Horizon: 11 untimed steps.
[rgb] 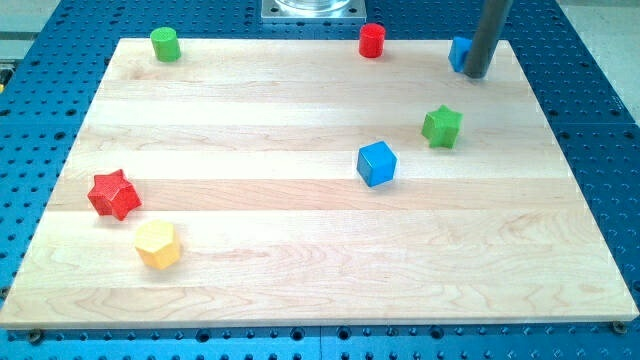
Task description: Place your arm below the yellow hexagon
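1. Yellow hexagon [157, 244] lies nearest the view's bottom, at the left of the worktop [300, 300], with bare wood between it and the bottom edge. That strip below it is where the task wants my tip.

2. Red star [113, 194] sits just above and to the left of the hexagon, close beside it; whether they touch I cannot tell.

3. Blue cube [376, 163] stands mid-board, right of centre, and a green star [441, 126] is a little further up and to its right.

4. Green cylinder [164, 44] and red cylinder [372, 40] stand along the top edge, left and centre.

5. My tip [474, 75] is farthest off, at the top right, against a second blue block [459, 53] that the rod partly hides, so its shape is unclear.

6. The tool is a bare rod with nothing to open or close; it holds nothing.

7. The relation that matters: the hexagon lies diagonally across the worktop from my tip, far toward the view's left and bottom. I judge that a straight line would pass near the blue cube and end at the hexagon itself, so a path swinging low along the bottom and arriving from the right looks safer.
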Motion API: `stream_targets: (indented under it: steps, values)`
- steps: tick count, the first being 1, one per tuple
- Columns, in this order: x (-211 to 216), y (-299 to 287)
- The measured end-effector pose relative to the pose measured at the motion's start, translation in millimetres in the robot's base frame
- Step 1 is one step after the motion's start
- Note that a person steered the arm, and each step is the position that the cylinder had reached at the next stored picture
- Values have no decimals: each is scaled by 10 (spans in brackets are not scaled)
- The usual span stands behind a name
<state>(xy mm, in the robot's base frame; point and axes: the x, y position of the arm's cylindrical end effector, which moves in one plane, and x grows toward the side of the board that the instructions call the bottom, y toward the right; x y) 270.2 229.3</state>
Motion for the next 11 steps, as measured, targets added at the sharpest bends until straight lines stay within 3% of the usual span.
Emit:
stream_targets:
  steps: [2,4,6,7,8,9,10,11]
  values:
    - [9,0]
    - [574,-312]
    - [765,-302]
    - [1184,-445]
    - [1938,-614]
    - [2782,-1367]
    - [3368,-2410]
    - [3407,-3280]
